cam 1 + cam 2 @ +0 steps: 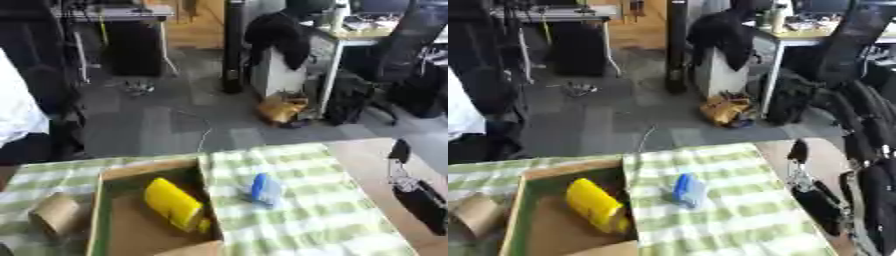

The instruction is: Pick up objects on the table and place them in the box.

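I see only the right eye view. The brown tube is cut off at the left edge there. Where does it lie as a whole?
Observer: The left eye view shows the whole tube. It lies on its side, left of the box and outside it.
Operator: Is its left end near the table edge?
Observer: I see no edge there. The checked cloth goes on past the tube's left end to the picture's border.
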`<action>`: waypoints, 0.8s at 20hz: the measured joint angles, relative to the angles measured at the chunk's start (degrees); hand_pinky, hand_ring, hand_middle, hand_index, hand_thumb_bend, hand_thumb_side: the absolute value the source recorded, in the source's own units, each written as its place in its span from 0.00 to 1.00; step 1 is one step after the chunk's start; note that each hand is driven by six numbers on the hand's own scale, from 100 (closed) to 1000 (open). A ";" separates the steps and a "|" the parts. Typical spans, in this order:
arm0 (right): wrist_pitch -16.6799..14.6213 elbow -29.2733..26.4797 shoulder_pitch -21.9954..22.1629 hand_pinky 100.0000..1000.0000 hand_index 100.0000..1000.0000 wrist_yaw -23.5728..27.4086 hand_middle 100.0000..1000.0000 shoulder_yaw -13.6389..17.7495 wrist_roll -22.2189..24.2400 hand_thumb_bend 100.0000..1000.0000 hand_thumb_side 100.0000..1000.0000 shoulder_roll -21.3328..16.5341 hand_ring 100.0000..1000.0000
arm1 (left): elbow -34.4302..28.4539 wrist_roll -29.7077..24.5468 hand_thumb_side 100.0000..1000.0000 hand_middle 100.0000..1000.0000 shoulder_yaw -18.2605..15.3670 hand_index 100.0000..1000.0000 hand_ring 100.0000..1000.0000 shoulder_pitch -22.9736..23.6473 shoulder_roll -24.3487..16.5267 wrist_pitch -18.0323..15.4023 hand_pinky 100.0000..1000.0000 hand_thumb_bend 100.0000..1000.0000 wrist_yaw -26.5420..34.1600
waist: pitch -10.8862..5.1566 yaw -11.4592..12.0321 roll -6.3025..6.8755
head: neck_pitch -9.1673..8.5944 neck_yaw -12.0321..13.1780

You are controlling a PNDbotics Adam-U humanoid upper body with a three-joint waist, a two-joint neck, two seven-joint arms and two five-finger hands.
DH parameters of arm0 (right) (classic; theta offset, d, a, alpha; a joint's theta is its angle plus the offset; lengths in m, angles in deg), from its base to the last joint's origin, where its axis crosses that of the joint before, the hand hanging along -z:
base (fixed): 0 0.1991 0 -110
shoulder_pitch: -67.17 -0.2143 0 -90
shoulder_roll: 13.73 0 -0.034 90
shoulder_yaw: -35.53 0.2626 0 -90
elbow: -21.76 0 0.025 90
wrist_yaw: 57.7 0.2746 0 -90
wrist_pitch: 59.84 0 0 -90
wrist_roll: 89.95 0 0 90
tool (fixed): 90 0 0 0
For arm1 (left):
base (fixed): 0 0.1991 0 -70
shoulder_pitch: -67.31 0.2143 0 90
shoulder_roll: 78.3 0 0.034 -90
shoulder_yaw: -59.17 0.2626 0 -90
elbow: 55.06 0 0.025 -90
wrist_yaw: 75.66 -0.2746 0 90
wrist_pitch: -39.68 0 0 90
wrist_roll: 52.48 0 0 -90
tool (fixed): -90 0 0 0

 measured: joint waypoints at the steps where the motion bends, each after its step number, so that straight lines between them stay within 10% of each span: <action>1: 0.00 0.00 0.00 1.00 1.00 0.07 1.00 -0.01 0.00 0.00 0.18 0.00 1.00 | 0.00 0.00 1.00 0.94 0.00 0.99 0.96 -0.02 0.00 0.00 0.92 0.00 0.00 | 0.00 0.00 0.00 | 0.00 -0.02; 7: 0.08 0.00 0.00 1.00 1.00 0.46 1.00 -0.07 -0.01 0.00 0.12 0.05 1.00 | 0.00 0.03 1.00 0.94 0.02 0.99 0.96 -0.22 0.42 0.04 0.92 0.00 0.00 | 0.00 0.09 0.01 | -0.01 -0.25; 9: 0.00 0.00 0.00 1.00 1.00 1.10 1.00 -0.38 -0.31 0.00 0.86 0.08 1.00 | 0.00 0.03 1.00 0.94 0.03 0.99 0.96 -0.23 0.42 0.08 0.92 0.00 0.00 | 0.00 0.14 0.01 | -0.02 -0.27; 10: -0.30 0.00 0.00 0.98 1.00 1.65 1.00 -0.64 -0.45 0.00 1.00 0.11 1.00 | 0.00 0.00 1.00 0.94 0.03 0.99 0.96 -0.23 0.42 0.11 0.92 0.00 0.00 | 0.00 0.19 0.01 | -0.02 -0.27; 16: -0.61 0.00 0.42 0.87 1.00 14.94 0.93 -1.69 4.21 0.00 1.00 -0.87 1.00 | 0.00 -0.22 1.00 0.94 0.39 0.99 0.96 -0.23 0.43 0.46 0.92 0.00 0.10 | -0.60 0.26 -0.65 | 0.20 1.14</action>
